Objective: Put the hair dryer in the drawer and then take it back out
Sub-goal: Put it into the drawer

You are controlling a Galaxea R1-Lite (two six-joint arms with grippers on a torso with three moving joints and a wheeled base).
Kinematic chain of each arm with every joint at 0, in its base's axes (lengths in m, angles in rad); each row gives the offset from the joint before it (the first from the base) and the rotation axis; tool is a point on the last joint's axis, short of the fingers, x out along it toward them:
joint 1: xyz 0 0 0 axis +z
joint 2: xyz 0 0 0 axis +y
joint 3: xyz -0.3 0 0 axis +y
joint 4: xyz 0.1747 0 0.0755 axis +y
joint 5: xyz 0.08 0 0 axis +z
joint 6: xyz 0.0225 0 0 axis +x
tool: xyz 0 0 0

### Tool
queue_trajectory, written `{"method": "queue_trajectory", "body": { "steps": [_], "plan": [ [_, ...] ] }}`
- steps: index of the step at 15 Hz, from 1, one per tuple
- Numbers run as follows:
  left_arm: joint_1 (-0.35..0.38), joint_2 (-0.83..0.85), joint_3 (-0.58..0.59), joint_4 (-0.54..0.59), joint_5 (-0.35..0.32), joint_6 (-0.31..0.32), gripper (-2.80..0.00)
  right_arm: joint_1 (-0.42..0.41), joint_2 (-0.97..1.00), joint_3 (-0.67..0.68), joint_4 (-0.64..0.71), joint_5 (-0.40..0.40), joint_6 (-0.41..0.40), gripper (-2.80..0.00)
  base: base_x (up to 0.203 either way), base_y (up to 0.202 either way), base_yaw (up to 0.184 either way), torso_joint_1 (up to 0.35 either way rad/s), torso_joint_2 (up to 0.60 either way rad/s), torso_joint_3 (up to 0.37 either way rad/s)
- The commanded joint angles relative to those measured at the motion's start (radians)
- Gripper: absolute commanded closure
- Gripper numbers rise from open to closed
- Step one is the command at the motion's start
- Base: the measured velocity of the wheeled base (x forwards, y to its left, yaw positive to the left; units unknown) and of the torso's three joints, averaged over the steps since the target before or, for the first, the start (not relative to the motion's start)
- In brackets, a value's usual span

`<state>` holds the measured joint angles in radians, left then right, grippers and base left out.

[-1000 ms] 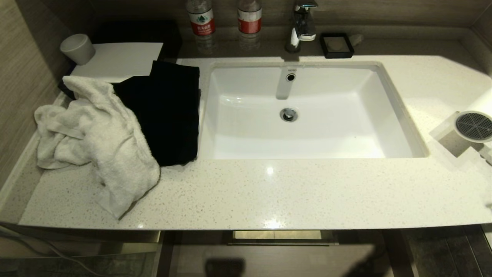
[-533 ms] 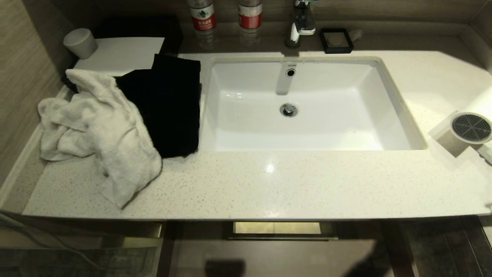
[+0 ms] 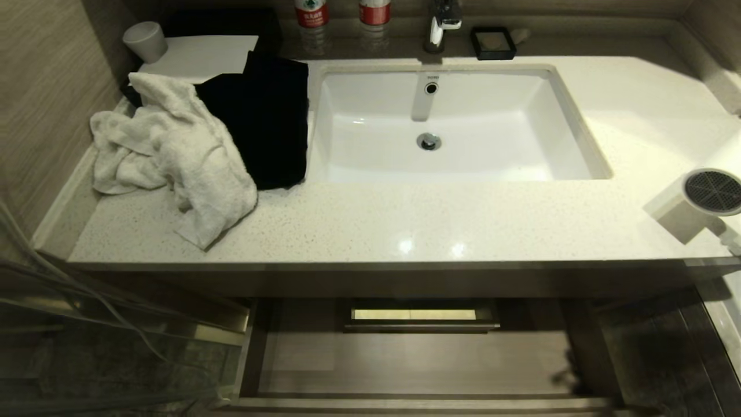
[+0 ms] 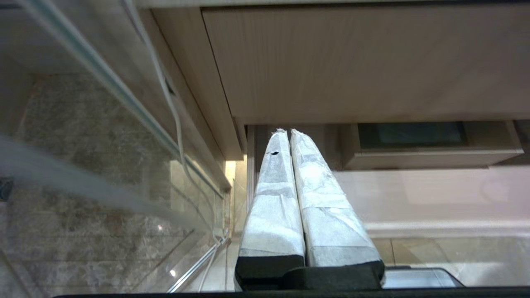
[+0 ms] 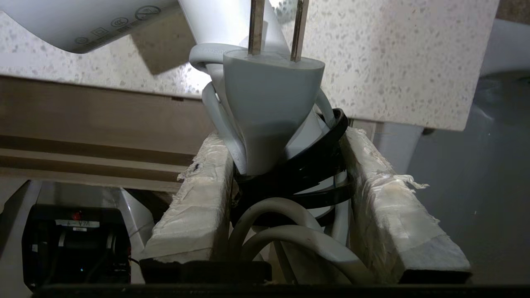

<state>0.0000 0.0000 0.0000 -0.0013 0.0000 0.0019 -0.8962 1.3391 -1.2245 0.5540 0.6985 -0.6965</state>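
Note:
The white hair dryer (image 3: 703,200) hangs at the far right of the head view, over the counter's front right corner, grey grille turned toward me. My right gripper (image 5: 281,138) is shut on its bundled white cord and black strap, and the plug (image 5: 269,103) sticks up between the taped fingers. The wide wood-grain drawer (image 3: 417,365) stands pulled out under the counter, nothing lying in it, its boxed cutout (image 3: 417,315) at the back. My left gripper (image 4: 285,132) is shut, empty, and parked low by the drawer's left side.
A white towel (image 3: 173,156) and a black cloth (image 3: 260,121) lie left of the sink (image 3: 370,156). Two bottles (image 3: 310,11), a faucet (image 3: 440,23), a cup (image 3: 145,40) and a black dish (image 3: 492,43) line the back. A glass panel with cables (image 3: 87,301) stands at lower left.
The whole head view has shifted: the counter has slid up in the picture and the open drawer below has come into sight. The hair dryer stays at the right edge, still held.

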Motion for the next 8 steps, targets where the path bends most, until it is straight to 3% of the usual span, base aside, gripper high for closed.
{"method": "queue_trajectory", "body": {
  "steps": [1, 8],
  "plan": [
    [0.0, 0.0, 0.0, 0.0, 0.0, 0.0, 0.0, 0.0, -0.008, 0.01, 0.003, 0.004, -0.003, 0.0, 0.0, 0.0, 0.0, -0.328, 0.1, -0.217],
    [0.0, -0.001, 0.0, -0.002, 0.0, 0.0, 0.0, 0.0, -0.018, 0.031, 0.0, 0.004, 0.0, 0.0, 0.0, 0.0, 0.0, -0.297, 0.06, -0.244]
  ]
}}
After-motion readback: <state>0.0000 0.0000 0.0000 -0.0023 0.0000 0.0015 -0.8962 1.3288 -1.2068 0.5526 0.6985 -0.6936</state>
